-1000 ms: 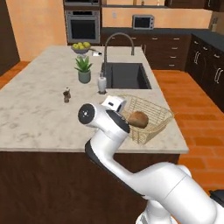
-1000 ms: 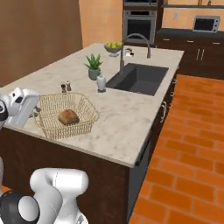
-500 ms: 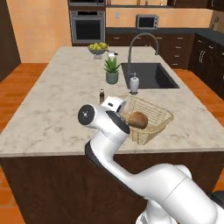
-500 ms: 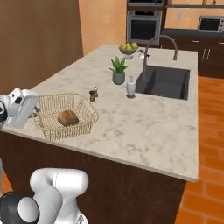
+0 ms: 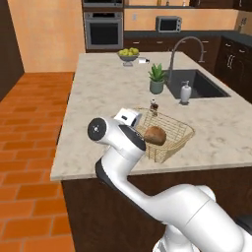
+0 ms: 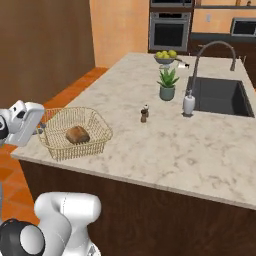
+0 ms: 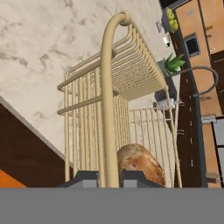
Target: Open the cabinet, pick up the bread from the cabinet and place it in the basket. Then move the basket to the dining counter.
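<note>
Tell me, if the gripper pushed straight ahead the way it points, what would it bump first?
The gripper is shut on the basket rim. Straight ahead runs the basket's own wire, with the bread just beside that line, so probably the basket first.

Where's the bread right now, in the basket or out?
In. The bread lies on the floor of the basket, mesh walls all around it, and the hand view shows it behind the rim.
</note>
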